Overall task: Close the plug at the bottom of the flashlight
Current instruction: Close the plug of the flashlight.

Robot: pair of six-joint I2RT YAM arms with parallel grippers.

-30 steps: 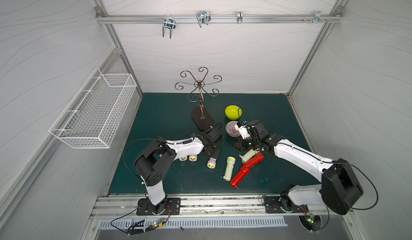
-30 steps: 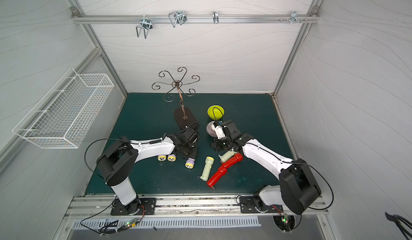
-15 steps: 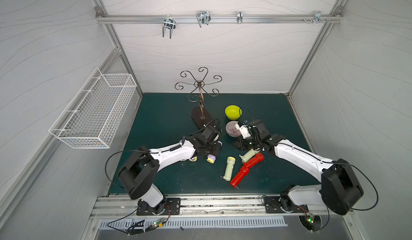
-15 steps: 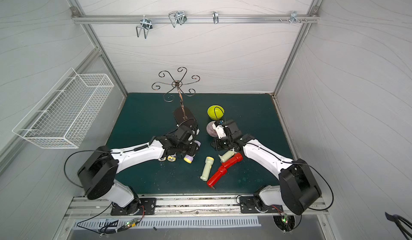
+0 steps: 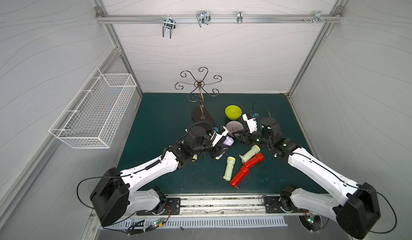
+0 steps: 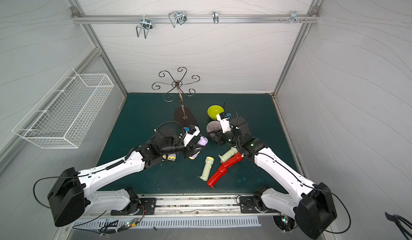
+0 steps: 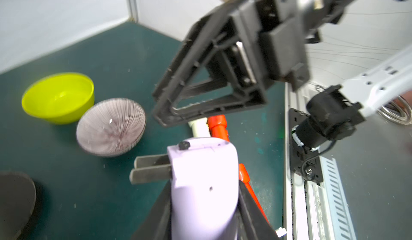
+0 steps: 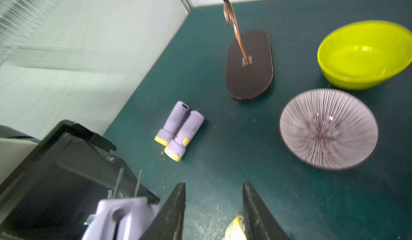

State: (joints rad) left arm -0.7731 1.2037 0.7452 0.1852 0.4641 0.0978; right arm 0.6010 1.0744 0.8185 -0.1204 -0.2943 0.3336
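Note:
My left gripper point(image 7: 204, 196) is shut on a lilac flashlight point(image 7: 200, 172) and holds it above the green mat. In both top views the flashlight point(image 5: 227, 141) point(image 6: 202, 141) points toward the right arm. Two metal plug prongs point(image 7: 151, 169) stick out sideways from its end, so the plug stands unfolded. My right gripper point(image 8: 213, 189) is open and empty, just right of the flashlight point(image 8: 120, 216), with a small gap between them in a top view point(image 5: 240, 137). The yellow head of a pale green flashlight point(image 8: 235, 228) shows below its fingers.
On the mat lie two more lilac flashlights point(image 8: 178, 129), two pale green ones point(image 5: 229, 168) and two red ones point(image 5: 245, 169). A yellow-green bowl point(image 5: 233, 112), a striped bowl point(image 5: 233, 126) and a metal stand point(image 5: 201, 116) stand behind. A wire basket point(image 5: 95, 114) hangs on the left wall.
My left arm has raised the lilac flashlight off the mat and carried it right, toward the right gripper. The right gripper's jaws have opened wider.

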